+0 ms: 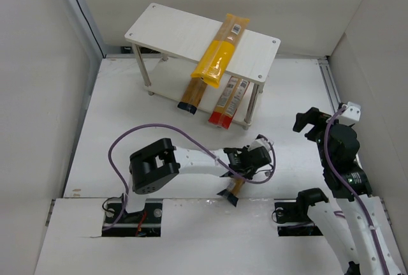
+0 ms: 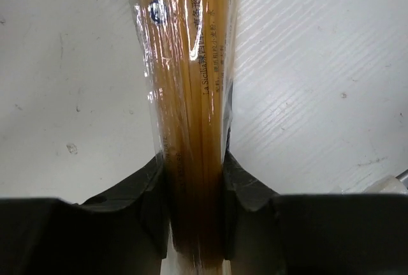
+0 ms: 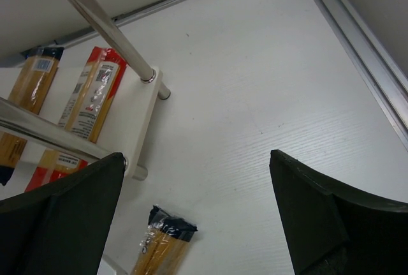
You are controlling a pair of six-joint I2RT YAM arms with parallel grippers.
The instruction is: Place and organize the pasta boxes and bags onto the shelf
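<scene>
My left gripper point(image 1: 245, 163) is shut on a clear bag of brown-orange spaghetti point(image 2: 191, 64), low over the table in front of the shelf point(image 1: 172, 29). In the top view the bag's dark end point(image 1: 230, 196) and some of its spaghetti show below the gripper. The right wrist view shows its other dark end point(image 3: 169, 230). A bright yellow bag point(image 1: 220, 52) lies across the top board. On the lower board lie a second clear spaghetti bag point(image 1: 191, 96) and the red-and-orange box point(image 1: 228, 101). My right gripper point(image 1: 310, 122) is open and empty, right of the shelf.
The shelf's lower board point(image 3: 141, 106) and a metal leg point(image 3: 102, 26) stand close to the left of my right gripper. White walls close in the table on the left, back and right. A metal rail point(image 3: 357, 45) runs along the right edge.
</scene>
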